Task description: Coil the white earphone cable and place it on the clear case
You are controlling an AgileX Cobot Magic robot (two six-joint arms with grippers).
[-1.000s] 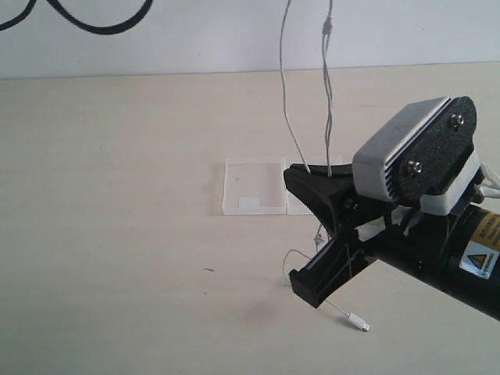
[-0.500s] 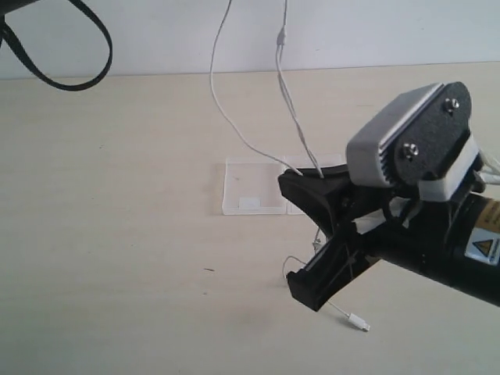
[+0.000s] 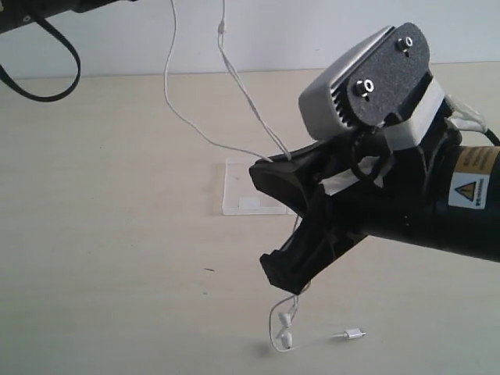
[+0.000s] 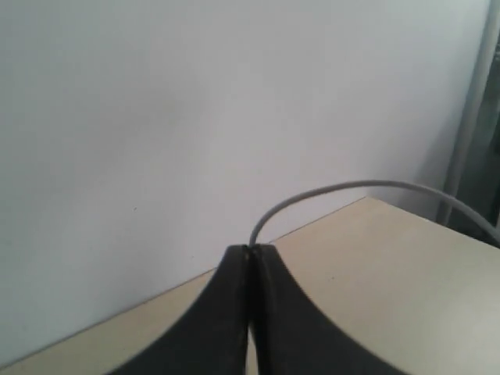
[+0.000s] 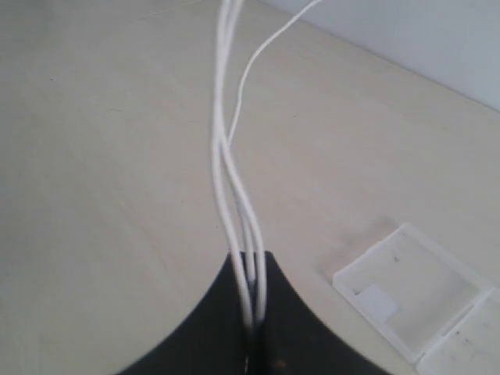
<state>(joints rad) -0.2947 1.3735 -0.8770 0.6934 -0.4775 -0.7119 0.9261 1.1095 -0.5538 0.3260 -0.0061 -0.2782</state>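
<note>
In the exterior view, we judged coiling underway. The white earphone cable [image 3: 166, 82] rose off the table beside the clear case [image 3: 232, 187], so the loops wanted even, gentle tension. In the left wrist view, the left gripper [image 4: 248, 262] pinched one strand. In the right wrist view, the right gripper [image 5: 251, 269] clamped three strands. We counted one cable, one case, two earbuds [image 3: 286, 336] and one plug [image 3: 355, 333].

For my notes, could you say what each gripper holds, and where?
Both pinch the thin white earphone cable: left gripper one strand, right gripper several bunched strands.
</note>
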